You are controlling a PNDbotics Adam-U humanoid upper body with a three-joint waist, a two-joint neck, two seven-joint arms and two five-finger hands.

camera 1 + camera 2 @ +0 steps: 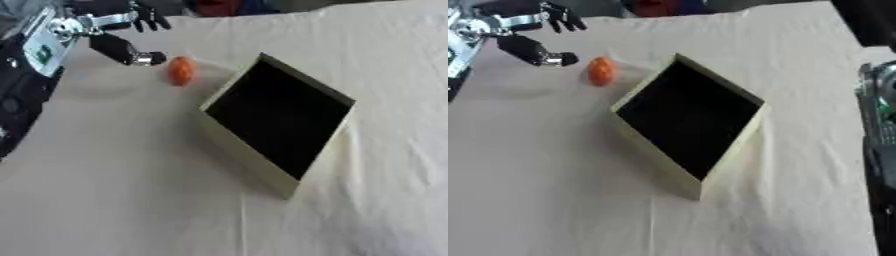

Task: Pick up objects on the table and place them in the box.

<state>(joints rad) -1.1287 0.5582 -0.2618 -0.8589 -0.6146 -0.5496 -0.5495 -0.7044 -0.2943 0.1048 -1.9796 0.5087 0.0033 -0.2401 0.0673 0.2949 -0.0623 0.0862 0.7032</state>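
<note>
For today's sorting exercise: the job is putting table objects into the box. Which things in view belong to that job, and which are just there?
Belongs to the job:
orange object, on the cloth beside the box
box, open, dark inside
left hand, open, next to the orange object

Just there:
cloth covering the table
red thing at the far edge
</note>
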